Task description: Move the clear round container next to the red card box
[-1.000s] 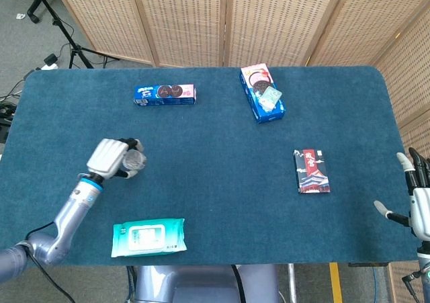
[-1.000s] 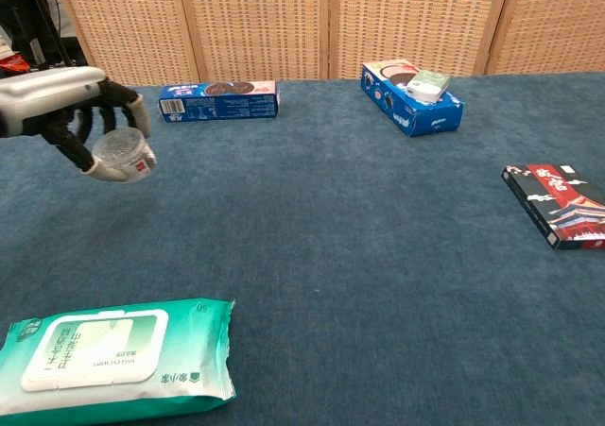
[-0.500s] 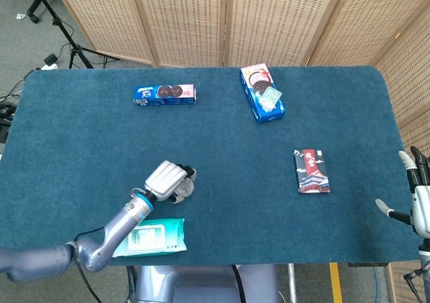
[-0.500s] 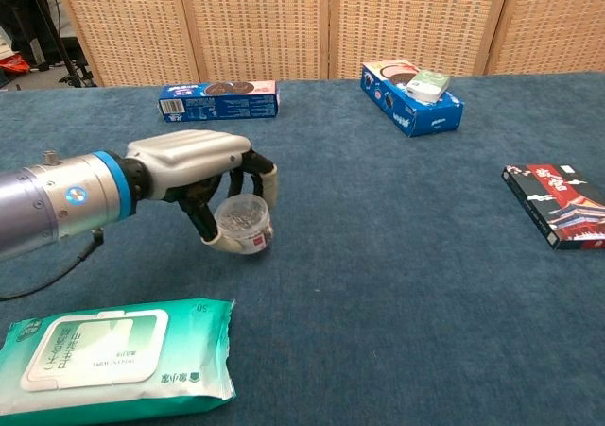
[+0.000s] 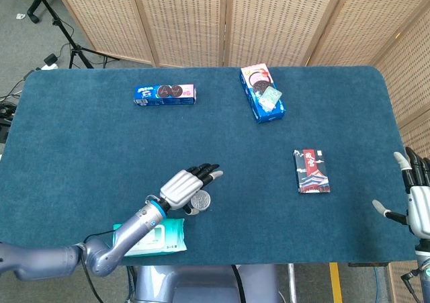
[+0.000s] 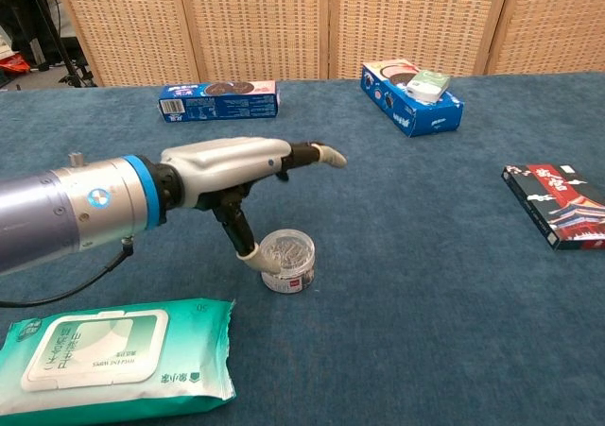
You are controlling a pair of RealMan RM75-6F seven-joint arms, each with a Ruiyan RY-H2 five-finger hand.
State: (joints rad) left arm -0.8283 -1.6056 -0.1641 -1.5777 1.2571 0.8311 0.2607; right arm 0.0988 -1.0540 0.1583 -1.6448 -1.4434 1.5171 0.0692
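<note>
Chest view: container sits upright on the blue cloth, mid-table toward the near edge, well apart from the card box far over on the robot's right. Looks like a small clear plastic tub w/ lid and a red label low on its wall; prob. light, stiff, a bit slick, so it could skid or tip if nudged. Best hold, I'd say: thumb and fingers across the side wall, or down over the lid rim. Left hand hangs just above and behind it, fingers stretched out flat and apart, holding nothing; thumb tip reaches down to the tub's wall, touching or nearly, can't tell which. Head view agrees: container just under the spread left hand, card box well off. Right hand at the table's far right edge, fingers apart, empty. Wipes pack lies near the left forearm; cookie box and blue box at the back.
</note>
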